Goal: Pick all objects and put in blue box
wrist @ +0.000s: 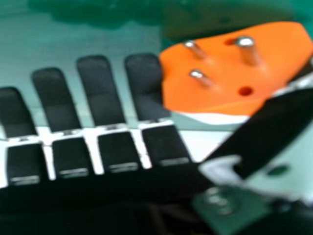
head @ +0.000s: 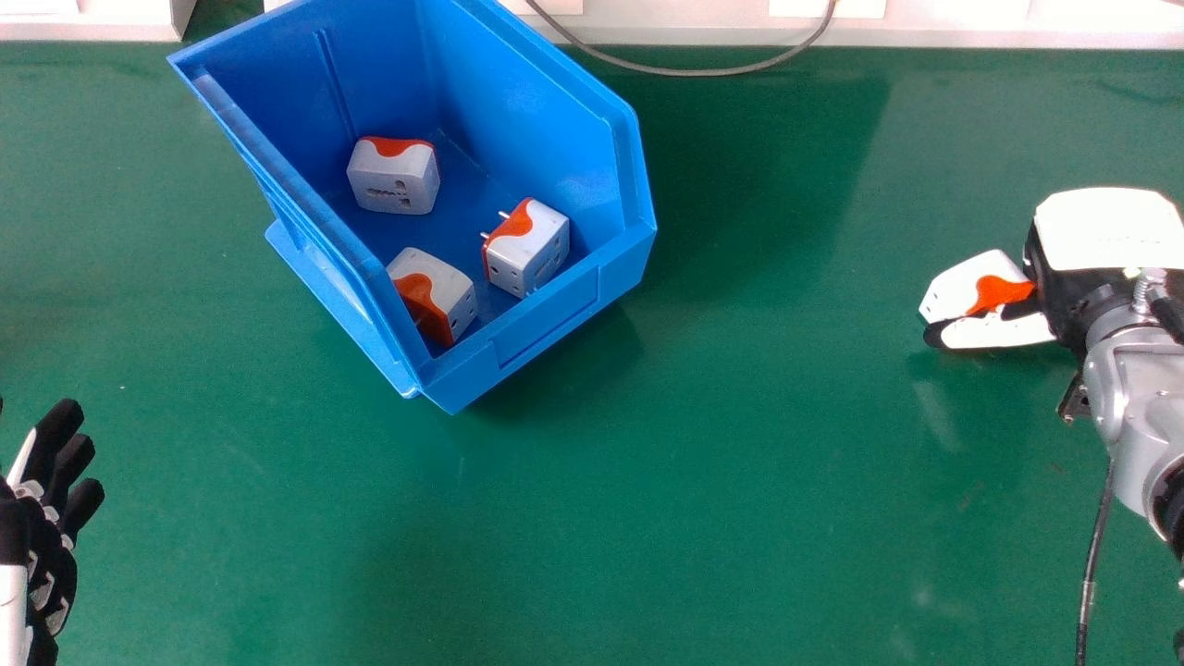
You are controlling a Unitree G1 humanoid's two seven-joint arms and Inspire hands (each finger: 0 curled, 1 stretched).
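Counter [head: 573, 555] is spreading green beneath the work, and at its near left the left hand [head: 42, 546] is waiting idle, its fingers loosely spread. Over to the right, well apart from the box, the right hand [head: 1105, 231] is pinching the held adapter [head: 957, 287] between thumb [wrist: 279, 127] and fingers, its metal pins [wrist: 252, 54] pointing out of the grasp. It's looking light and stiff to me, hard plastic with smooth sides that could be slipping if the pinch isn't square. I'd be taking hold by the broad side faces, keeping off the pins, which could be snagging on the rim. Farther on, the blue box [head: 546, 319] is sitting askew, already holding a near adapter [head: 449, 282], a right adapter [head: 532, 254] and, deeper in, a far adapter [head: 393, 180]. Carrying the fourth over the wall is seeming the next job. Beyond, a grey cable [head: 684, 72] is curving.
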